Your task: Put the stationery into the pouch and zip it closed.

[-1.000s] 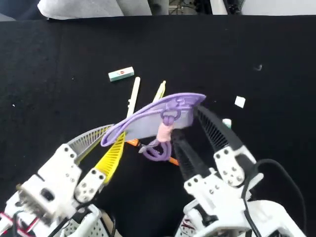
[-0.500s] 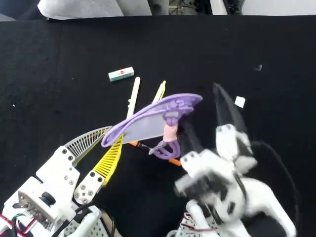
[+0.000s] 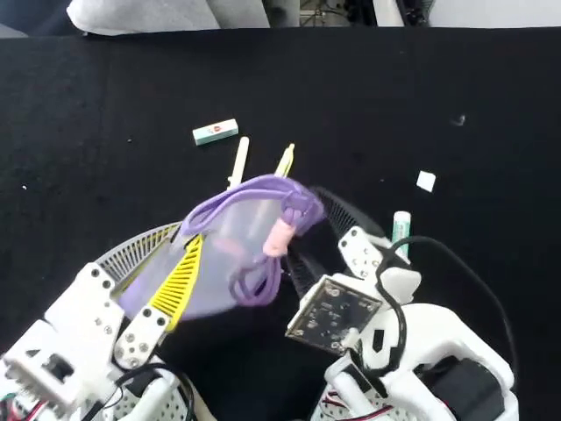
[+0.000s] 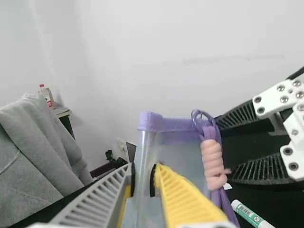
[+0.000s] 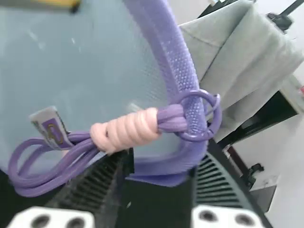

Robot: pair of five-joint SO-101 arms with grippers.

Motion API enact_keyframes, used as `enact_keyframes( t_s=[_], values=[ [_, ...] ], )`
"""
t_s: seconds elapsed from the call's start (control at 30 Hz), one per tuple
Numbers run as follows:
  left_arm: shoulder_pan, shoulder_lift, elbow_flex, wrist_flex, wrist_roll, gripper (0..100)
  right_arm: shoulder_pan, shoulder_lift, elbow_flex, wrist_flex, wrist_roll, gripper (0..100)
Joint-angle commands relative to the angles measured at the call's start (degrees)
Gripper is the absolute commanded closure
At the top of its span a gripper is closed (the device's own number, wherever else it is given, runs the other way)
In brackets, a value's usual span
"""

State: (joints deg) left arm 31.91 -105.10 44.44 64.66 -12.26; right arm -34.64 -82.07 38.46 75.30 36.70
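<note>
A translucent pouch (image 3: 223,254) with a purple zip edge (image 5: 175,61) is held up off the black table. My left gripper (image 3: 186,237) is shut on one side of it, and the pouch wall (image 4: 175,156) is clamped between the grey and yellow fingers. A purple ring, a pink coil (image 5: 126,130) and a looped purple cord hang from the zip. My right gripper (image 3: 305,226) is open, its black fingers (image 5: 95,183) straddling the pouch's zip end. Two pale pens (image 3: 237,162) and an eraser (image 3: 215,132) lie on the table beyond the pouch.
A green-and-white stick (image 3: 401,230) lies beside the right arm, also seen as the green-and-white stick (image 4: 247,211) from the left wrist. A small white piece (image 3: 426,181) lies farther right. Grey cloth (image 3: 140,13) sits past the table's far edge.
The pouch has tipped from edge-on to showing its broad face and come nearer the left arm. The right arm turned and came lower at the zip end.
</note>
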Motion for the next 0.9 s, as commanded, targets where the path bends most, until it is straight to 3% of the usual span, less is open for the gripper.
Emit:
enact_keyframes(
  t_s=[0.0, 0.17, 0.47, 0.53, 0.7, 0.87],
  values=[
    [0.2, 0.4, -1.3, -0.1, -0.3, 96, -3.5, 1.4, -0.9, 2.8, 0.0, 89.7],
    [0.2, 0.4, -0.1, -0.1, -0.4, 96, -3.4, 1.4, -7.1, 7.7, 0.0, 98.2],
    [0.1, 0.5, 1.4, -0.1, -0.4, 95, -3.2, 1.3, -13.0, 10.1, -0.3, 98.6],
    [0.1, 0.5, 1.1, -0.1, -0.4, 92, -2.5, 1.9, -12.7, 9.9, -0.4, 98.6],
    [0.1, 0.5, 1.1, 0.2, -0.4, 76, 6.9, 2.0, -9.5, 8.2, 1.2, 98.6],
    [0.0, 0.5, -2.1, 2.4, -0.4, 75, 9.2, 1.5, -4.8, 8.0, 3.2, 98.6]
  ],
)
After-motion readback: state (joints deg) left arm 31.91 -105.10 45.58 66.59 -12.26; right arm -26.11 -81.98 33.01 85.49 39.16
